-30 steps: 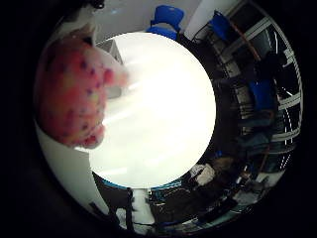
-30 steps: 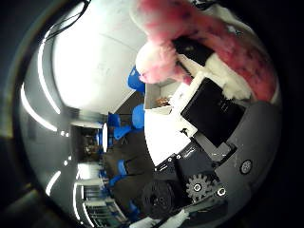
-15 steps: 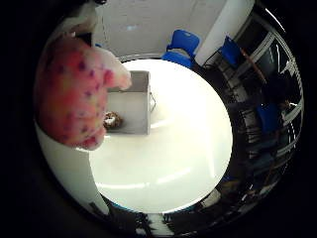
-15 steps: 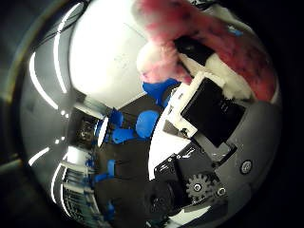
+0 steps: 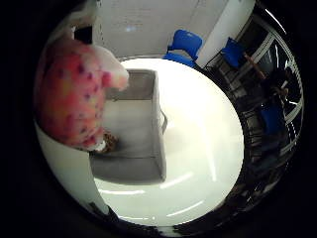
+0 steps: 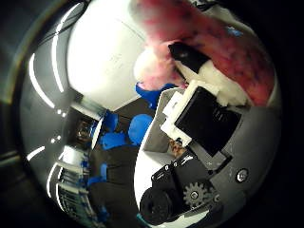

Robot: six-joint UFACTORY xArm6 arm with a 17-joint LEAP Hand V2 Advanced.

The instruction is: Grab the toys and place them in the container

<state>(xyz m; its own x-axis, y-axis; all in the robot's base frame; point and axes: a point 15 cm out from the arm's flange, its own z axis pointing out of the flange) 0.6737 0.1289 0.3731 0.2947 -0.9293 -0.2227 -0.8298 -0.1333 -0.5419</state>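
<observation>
A pink plush toy [image 5: 72,96] with red, yellow and purple spots fills much of the little finger side view, close to my palm. My right hand [image 6: 204,118] is shut on it, a black fingertip [image 6: 187,54] pressing into the plush. Below it stands a grey open box, the container [image 5: 156,129], on a round white table [image 5: 203,148]. A small brown toy [image 5: 109,143] lies inside the container, partly hidden by the plush.
Blue chairs [image 5: 183,44] stand beyond the table against a white wall. More blue chairs [image 6: 137,128] and dark shelving or desks [image 5: 272,114] ring the room.
The view has shifted: the container now lies larger and closer under the held plush toy. The hold on the plush looks unchanged.
</observation>
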